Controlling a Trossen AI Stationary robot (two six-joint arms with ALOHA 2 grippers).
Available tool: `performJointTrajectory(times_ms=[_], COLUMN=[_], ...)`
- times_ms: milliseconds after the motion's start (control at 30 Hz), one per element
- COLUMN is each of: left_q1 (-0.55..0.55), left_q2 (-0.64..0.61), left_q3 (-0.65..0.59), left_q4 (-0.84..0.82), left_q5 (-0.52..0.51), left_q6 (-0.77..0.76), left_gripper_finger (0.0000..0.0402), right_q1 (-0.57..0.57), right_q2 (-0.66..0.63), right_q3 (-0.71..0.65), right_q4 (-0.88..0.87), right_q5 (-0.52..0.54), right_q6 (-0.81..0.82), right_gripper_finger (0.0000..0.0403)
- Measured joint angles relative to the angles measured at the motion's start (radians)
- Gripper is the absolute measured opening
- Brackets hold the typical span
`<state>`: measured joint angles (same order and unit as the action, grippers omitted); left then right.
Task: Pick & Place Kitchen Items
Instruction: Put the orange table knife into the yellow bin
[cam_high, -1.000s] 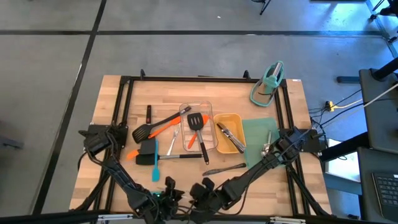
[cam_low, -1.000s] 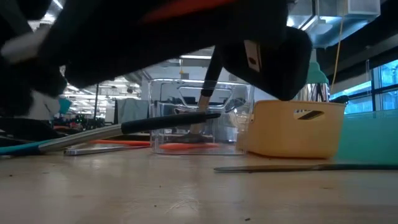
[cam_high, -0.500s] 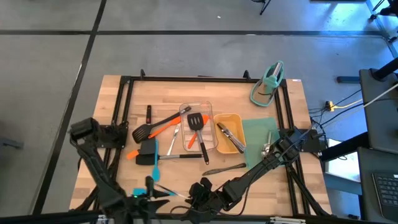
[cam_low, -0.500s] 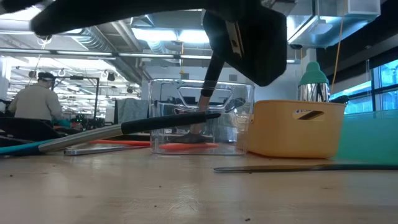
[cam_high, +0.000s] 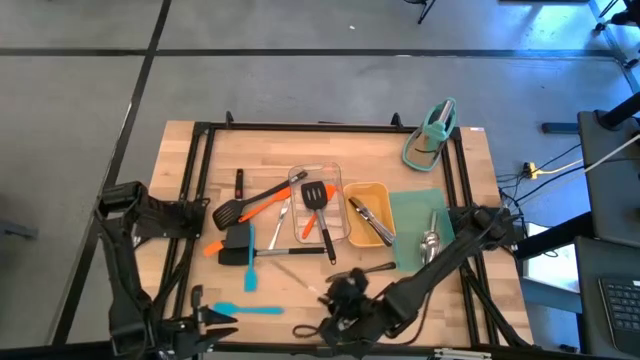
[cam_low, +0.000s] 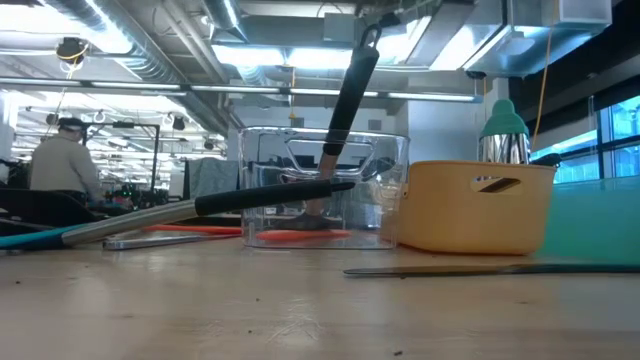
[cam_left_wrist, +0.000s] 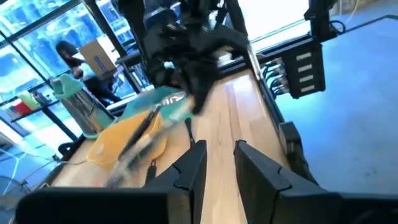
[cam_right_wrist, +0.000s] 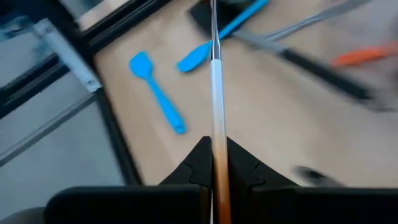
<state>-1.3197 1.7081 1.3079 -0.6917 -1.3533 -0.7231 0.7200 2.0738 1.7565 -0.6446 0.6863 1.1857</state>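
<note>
The right gripper (cam_right_wrist: 214, 148) hovers over the table's (cam_high: 200, 150) near edge, at 6 o'clock from the clear tray (cam_high: 297, 176). It is clenched on a thin utensil (cam_right_wrist: 214, 81), which runs straight out from between its fingers. What kind of utensil this is cannot be told.

The left gripper (cam_left_wrist: 219, 149) hovers at the table's 7 o'clock corner. Its fingers stand slightly apart with only bare wood between them, so it grasps nothing. 1 blue spatula (cam_high: 246, 310) lies flat on the table just at 3 o'clock from it. A 2nd blue spatula (cam_high: 250, 272) lies at 12 o'clock from the 1st.

A black turner (cam_high: 316, 196) leans in the clear tray, with its handle sticking out over the near rim. Tongs (cam_high: 368, 220) lie in the yellow tray (cam_high: 386, 192), which is just at 3 o'clock from the clear one. At 9 o'clock from the clear tray, an orange spatula (cam_high: 266, 205) and another black turner (cam_high: 228, 213) lie crossed on the wood. A knife lies at 6 o'clock from the yellow tray.

A teal stand (cam_high: 432, 135) is at the 1 o'clock corner. In the low view, a person (cam_low: 60, 160) sits in the room beyond the table.
</note>
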Motion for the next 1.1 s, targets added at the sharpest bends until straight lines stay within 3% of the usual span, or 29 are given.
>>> performJointTrajectory(times_ms=[333, 533, 800, 1100], left_q1=[0.005, 0.006, 0.007, 0.006], left_q2=[0.000, 0.000, 0.000, 0.000], left_q3=[-0.002, -0.004, -0.004, -0.004], left_q4=[0.001, 0.000, -0.002, -0.002], left_q5=[0.010, 0.010, 0.012, 0.014], left_q6=[0.000, -0.004, -0.007, -0.008], left_gripper_finger=[0.0072, 0.0072, 0.0072, 0.0072], right_q1=[-0.007, -0.028, -0.152, -0.290], right_q2=[-0.160, -0.209, -0.205, -0.201], right_q3=[0.001, 0.001, -0.014, -0.017], right_q4=[-0.568, -0.916, -0.927, -0.927], right_q5=[0.018, -0.064, -0.292, -0.352], right_q6=[0.322, 0.542, 0.395, 0.265], right_gripper_finger=[0.0016, 0.0016, 0.0016, 0.0016])
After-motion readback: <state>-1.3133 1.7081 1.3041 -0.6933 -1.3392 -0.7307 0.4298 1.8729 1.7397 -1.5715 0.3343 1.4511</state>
